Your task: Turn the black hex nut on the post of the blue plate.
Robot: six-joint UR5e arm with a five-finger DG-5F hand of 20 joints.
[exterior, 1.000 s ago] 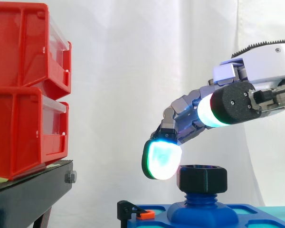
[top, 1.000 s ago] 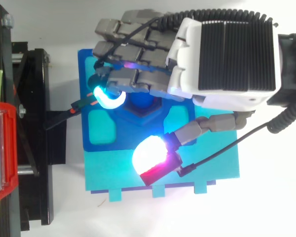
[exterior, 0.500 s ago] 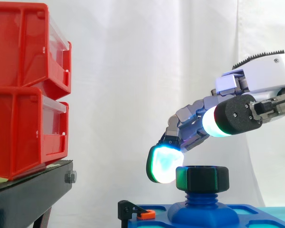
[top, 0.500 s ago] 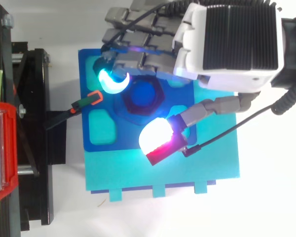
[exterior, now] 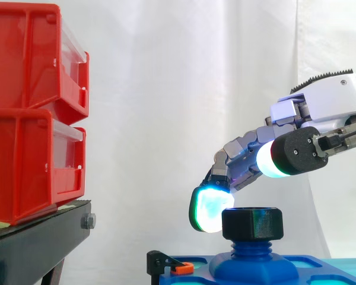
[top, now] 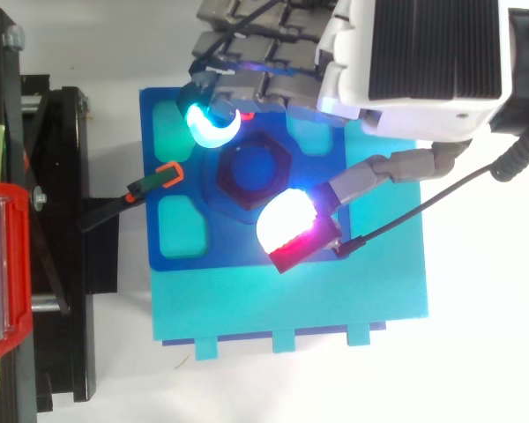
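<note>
Side view: the robot hand hangs over the black hex nut, its fingers loosely bent and holding nothing. A cyan-glowing fingertip pad sits at the nut's height, just beside the nut face turned away from the palm; whether it touches cannot be told. The thumb pad, glowing white and cyan, is higher than the nut and apart from it.

The nut is threaded on the blue ribbed post that rises from the flat blue plastic plate, below the fingers and ahead of the palm.

From the top view, the nut lies between the curled fingertip pad on one side and the white-and-red glowing thumb pad on the other, the thumb pad overlapping the nut's rim. The blue plate spreads under the robot hand.

Beyond the fingertips, a small orange-and-black clip rests at the plate's edge. Farther out the same way stand the stacked red plastic bins on a black metal stand, before a white curtain.
</note>
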